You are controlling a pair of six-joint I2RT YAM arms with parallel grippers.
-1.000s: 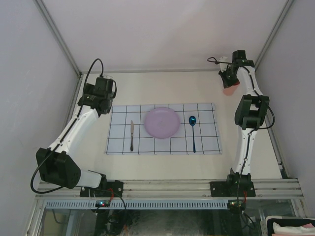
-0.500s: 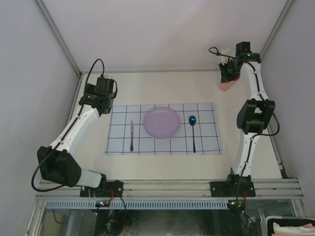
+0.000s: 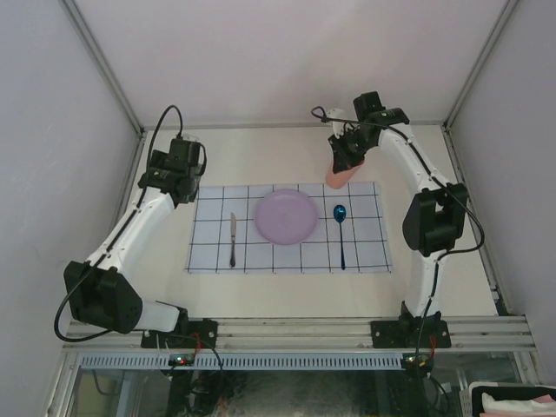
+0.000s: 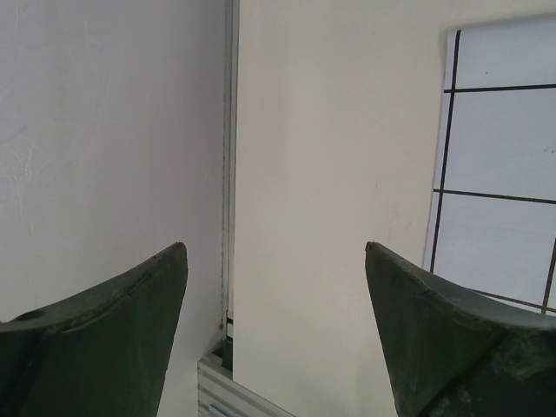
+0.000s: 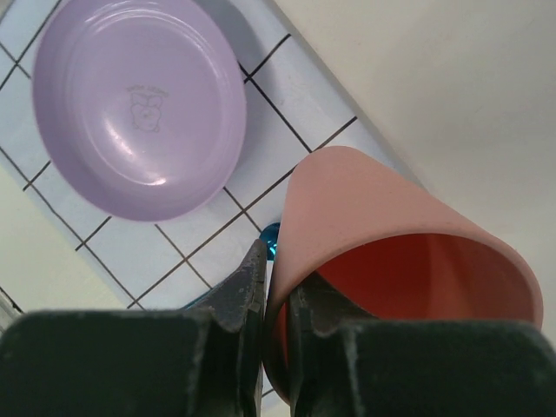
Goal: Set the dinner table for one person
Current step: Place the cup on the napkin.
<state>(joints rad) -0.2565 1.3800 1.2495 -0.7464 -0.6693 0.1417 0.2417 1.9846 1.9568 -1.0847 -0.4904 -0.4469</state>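
Note:
My right gripper (image 3: 346, 156) is shut on the rim of a pink cup (image 3: 338, 174) and holds it above the far edge of the grid cloth (image 3: 365, 226). In the right wrist view the cup (image 5: 382, 226) is pinched between the fingers (image 5: 250, 287), one outside and one inside the wall. A purple plate (image 3: 286, 216) lies mid-cloth, also in the right wrist view (image 5: 139, 104). A knife (image 3: 233, 236) lies left of it, a blue spoon (image 3: 340, 228) right of it. My left gripper (image 3: 176, 174) is open and empty over the off-white table (image 3: 278, 152), left of the cloth.
Aluminium rails (image 3: 295, 330) edge the table at the front and the sides. Grey walls close in left, right and back. In the left wrist view the cloth's corner (image 4: 495, 174) lies right of my open fingers (image 4: 434, 321), and the wall is at left.
My right gripper has carried the pink cup from the far right corner leftward and nearer, to above the cloth's far edge by the spoon. The left arm has not moved.

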